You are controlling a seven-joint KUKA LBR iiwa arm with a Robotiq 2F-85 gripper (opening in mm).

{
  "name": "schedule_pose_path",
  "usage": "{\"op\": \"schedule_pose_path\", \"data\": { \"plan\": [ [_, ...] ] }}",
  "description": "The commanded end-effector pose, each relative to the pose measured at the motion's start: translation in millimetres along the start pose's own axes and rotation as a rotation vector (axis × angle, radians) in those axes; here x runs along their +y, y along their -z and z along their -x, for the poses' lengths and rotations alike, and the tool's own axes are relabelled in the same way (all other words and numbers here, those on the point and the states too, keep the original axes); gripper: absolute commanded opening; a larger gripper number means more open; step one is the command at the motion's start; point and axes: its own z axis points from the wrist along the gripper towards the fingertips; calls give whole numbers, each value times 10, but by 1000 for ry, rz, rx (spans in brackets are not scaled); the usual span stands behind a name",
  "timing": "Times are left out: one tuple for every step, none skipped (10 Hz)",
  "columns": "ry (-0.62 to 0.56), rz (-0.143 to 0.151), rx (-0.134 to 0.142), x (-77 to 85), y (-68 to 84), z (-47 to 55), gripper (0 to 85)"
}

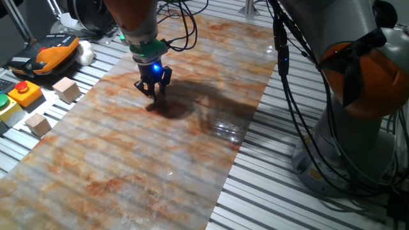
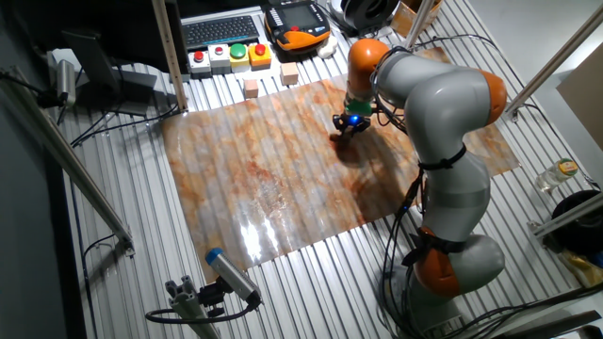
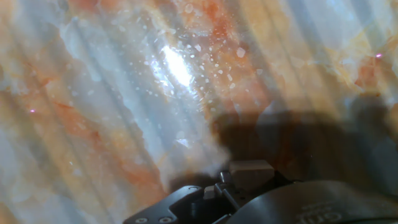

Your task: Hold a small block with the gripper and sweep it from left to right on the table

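Observation:
My gripper stands fingers-down on the middle part of the marbled orange, brown and grey sheet that lies on the ribbed metal table. It also shows in the other fixed view. In the hand view a small tan block sits at the tip of the shut gripper, low over the sheet. In both fixed views the fingers are close together and the block is too small to make out.
Two larger pale wooden cubes lie on the slats left of the sheet, next to button boxes and an orange teach pendant. The arm's base and its cables stand to the right.

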Motion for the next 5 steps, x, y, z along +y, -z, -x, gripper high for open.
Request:
{"op": "schedule_pose_path", "data": {
  "plan": [
    [1,-1,2,8,-13,-8,0],
    [-2,1,2,19,-18,-12,0],
    [-4,1,2,33,-25,-18,0],
    [-5,3,3,48,-30,-24,0],
    [-8,4,5,60,-30,-30,0]
  ]
}}
